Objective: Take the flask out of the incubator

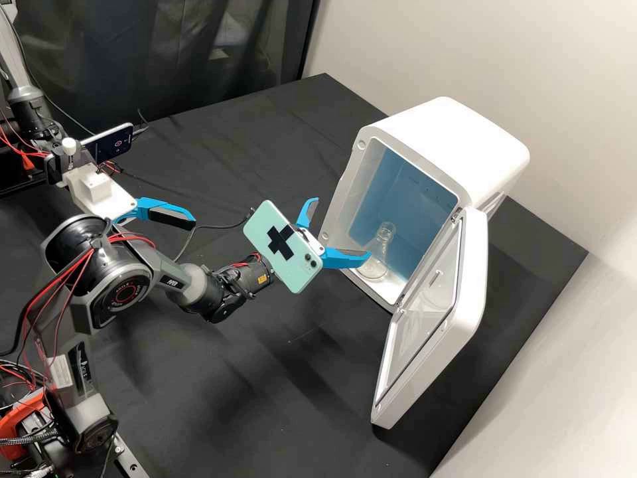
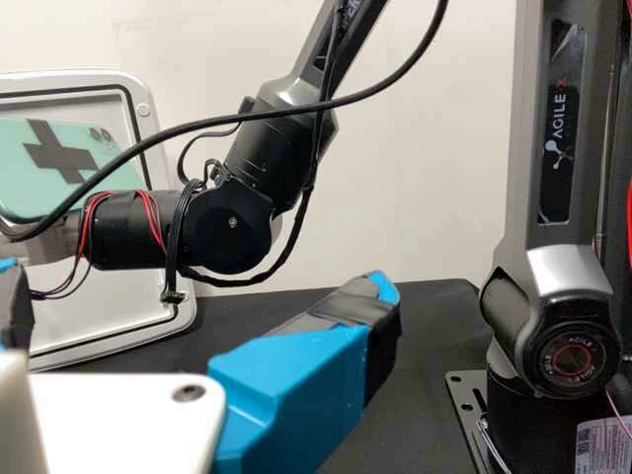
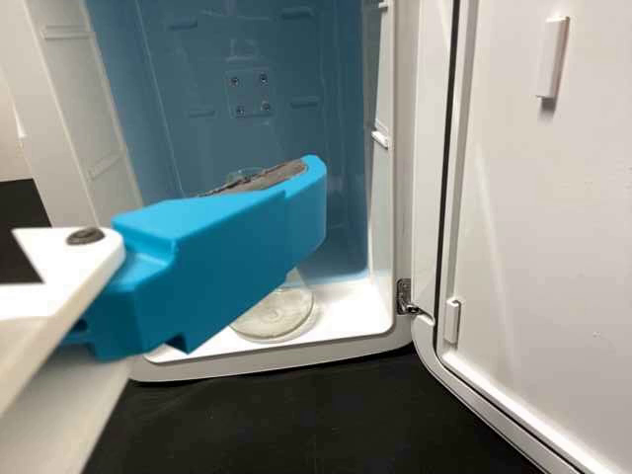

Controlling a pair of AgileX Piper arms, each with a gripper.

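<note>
I'm hovering my right hand [image 1: 334, 232], wide open and empty, at the opened incubator [image 1: 458, 146], the flask [image 1: 380, 252] just ahead sitting ungrasped inside.

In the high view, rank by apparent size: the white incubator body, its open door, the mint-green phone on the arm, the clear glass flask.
1. white incubator body
2. open white door
3. mint-green phone, nearer the camera
4. clear glass flask inside the incubator

The right gripper [image 1: 337, 230] is held forward on an outstretched arm, fingers spread wide. The left gripper [image 1: 166, 214] sits farther back, fingers parted
</note>
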